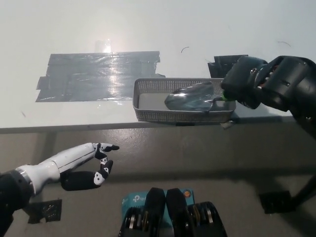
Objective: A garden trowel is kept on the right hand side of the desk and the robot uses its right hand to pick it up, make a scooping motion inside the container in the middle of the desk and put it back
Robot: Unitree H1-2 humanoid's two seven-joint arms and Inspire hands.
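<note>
Black right hand [248,81] clamps the shiny metal garden trowel [190,97], blade inside the grey mesh container [173,116]; white left hand [91,167] loosely spread, idle

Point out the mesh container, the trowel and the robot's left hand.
container [173,116]: head view, on its near mesh wall.
trowel [190,98]: head view, on the shiny blade.
left hand [89,164]: head view, on the middle of the hand, lower left.

Desk [197,24] w/ tape patch [98,74], container [173,115] (near edge).
</note>
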